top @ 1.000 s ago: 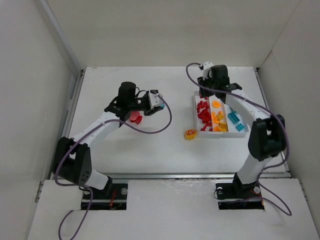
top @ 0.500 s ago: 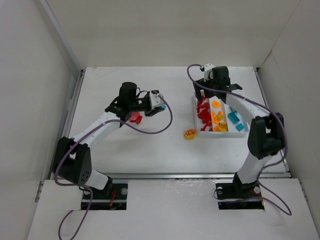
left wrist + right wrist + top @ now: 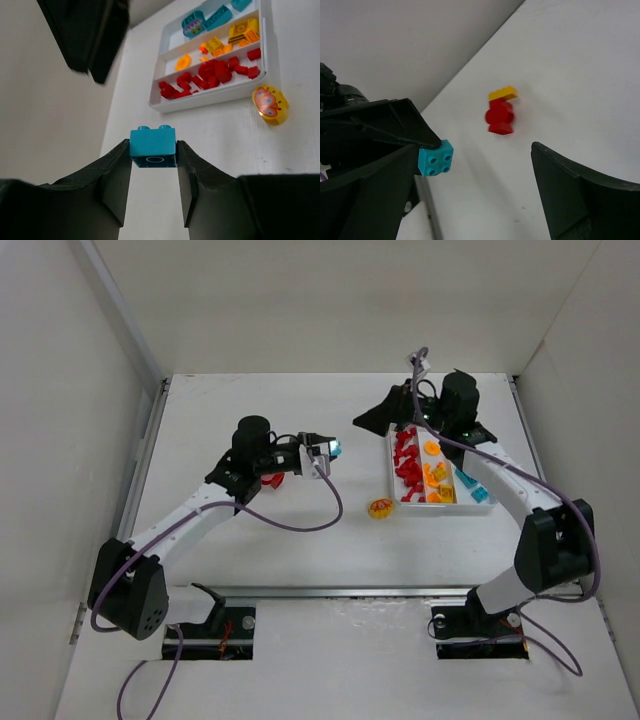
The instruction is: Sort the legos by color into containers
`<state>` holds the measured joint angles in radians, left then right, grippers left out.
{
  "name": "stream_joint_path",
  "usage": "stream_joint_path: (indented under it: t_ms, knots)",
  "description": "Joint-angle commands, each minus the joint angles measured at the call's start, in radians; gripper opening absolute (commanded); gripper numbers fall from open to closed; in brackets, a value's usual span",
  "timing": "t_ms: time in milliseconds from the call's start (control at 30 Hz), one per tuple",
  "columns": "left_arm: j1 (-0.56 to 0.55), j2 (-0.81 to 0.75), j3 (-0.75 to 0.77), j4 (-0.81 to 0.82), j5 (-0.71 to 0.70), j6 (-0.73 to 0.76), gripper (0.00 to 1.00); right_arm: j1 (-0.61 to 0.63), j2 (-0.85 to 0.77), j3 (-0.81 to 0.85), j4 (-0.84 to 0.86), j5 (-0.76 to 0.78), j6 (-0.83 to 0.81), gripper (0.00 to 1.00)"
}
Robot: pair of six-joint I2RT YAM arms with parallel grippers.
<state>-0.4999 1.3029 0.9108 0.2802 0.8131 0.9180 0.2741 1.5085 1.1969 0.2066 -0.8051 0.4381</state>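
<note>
My left gripper (image 3: 328, 450) is shut on a cyan lego brick (image 3: 335, 449), held above the table's middle; in its wrist view the brick (image 3: 153, 146) sits clamped between both fingertips. The white tray (image 3: 391, 478) of three containers lies to the right: red legos (image 3: 408, 468) in the left one, orange legos (image 3: 435, 478) in the middle, cyan legos (image 3: 468, 477) in the right. My right gripper (image 3: 380, 418) hangs open and empty beyond the tray's far-left corner, facing the left gripper. Its wrist view shows the held cyan brick (image 3: 435, 158) and a red-and-yellow lego (image 3: 501, 112) on the table.
A round yellow piece with a butterfly print (image 3: 380, 508) lies just left of the tray's near-left corner. A red lego (image 3: 272, 479) rests on the table under the left arm. White walls close in the table on three sides.
The right gripper has opened wide and swung from over the tray's far end out to the left. The left gripper has shifted slightly right with the cyan brick.
</note>
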Motion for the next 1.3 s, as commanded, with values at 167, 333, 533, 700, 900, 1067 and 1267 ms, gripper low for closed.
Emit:
stream_joint_path:
  t_ms: [167, 333, 533, 700, 900, 1067, 1267]
  knots:
    - [-0.028, -0.056, -0.016, 0.185, -0.046, 0.059, 0.00, 0.134, 0.090, 0.038, 0.300, -0.209, 0.260, 1.00]
    - [-0.028, -0.056, -0.026, 0.185, -0.078, 0.039, 0.00, 0.154, 0.102, 0.029, 0.300, -0.230, 0.228, 0.94]
    - [-0.028, -0.065, -0.026, 0.194, -0.078, 0.039, 0.00, 0.154, 0.122, 0.026, 0.300, -0.241, 0.228, 0.60]
    - [-0.028, -0.065, -0.026, 0.194, -0.069, 0.039, 0.00, 0.154, 0.122, 0.035, 0.300, -0.241, 0.209, 0.09]
    - [-0.037, -0.065, -0.035, 0.194, -0.069, 0.010, 1.00, 0.114, 0.064, -0.012, 0.300, -0.191, 0.200, 0.00]
    - [-0.037, -0.074, -0.044, 0.117, -0.097, 0.021, 1.00, -0.025, -0.125, -0.076, -0.283, 0.620, 0.032, 0.00]
    - [-0.037, -0.053, -0.033, 0.005, -0.157, 0.021, 1.00, -0.104, -0.056, 0.018, -0.688, 1.428, -0.232, 0.00]
